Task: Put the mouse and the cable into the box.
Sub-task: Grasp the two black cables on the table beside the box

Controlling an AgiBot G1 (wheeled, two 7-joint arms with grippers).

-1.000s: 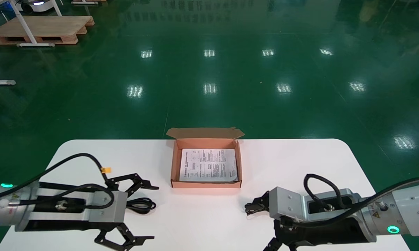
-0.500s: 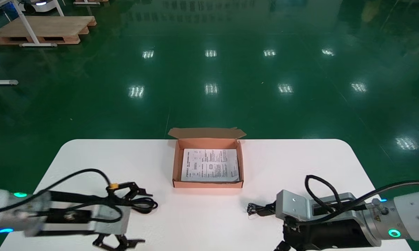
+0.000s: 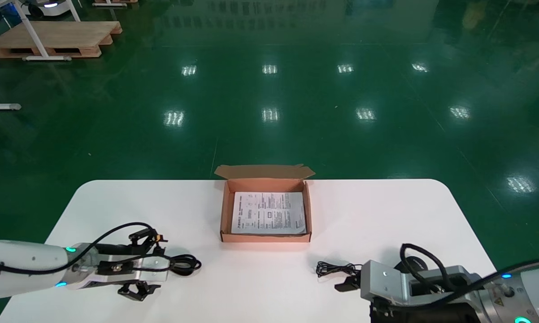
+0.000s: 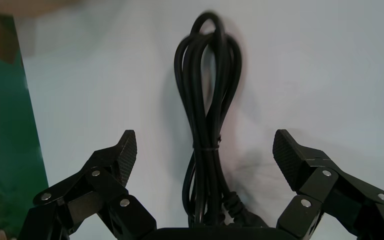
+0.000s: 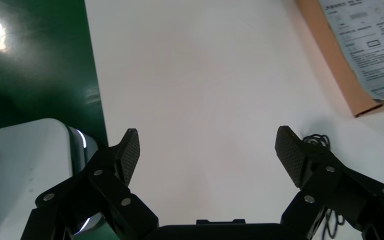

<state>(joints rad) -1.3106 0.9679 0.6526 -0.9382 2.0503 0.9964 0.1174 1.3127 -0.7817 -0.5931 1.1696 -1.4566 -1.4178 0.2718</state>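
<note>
Black cable (image 4: pixel 207 100) looks limp and light; pinch at its tied waist. Left tool (image 4: pixel 205 146) straddles it, spread wide, empty; right tool (image 5: pixel 207 145) idles front-right, likewise spread.

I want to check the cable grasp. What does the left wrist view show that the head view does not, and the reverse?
Only the left wrist view: a thin tie around the middle of the bundled black cable, and the left tool open, its textured pads on either side of it. Of these two views, only the head view: the printed sheet inside the open box, and the right tool by a thin wire coil near the front right of the table. Both: the cable, the left tool, the white table.
</note>
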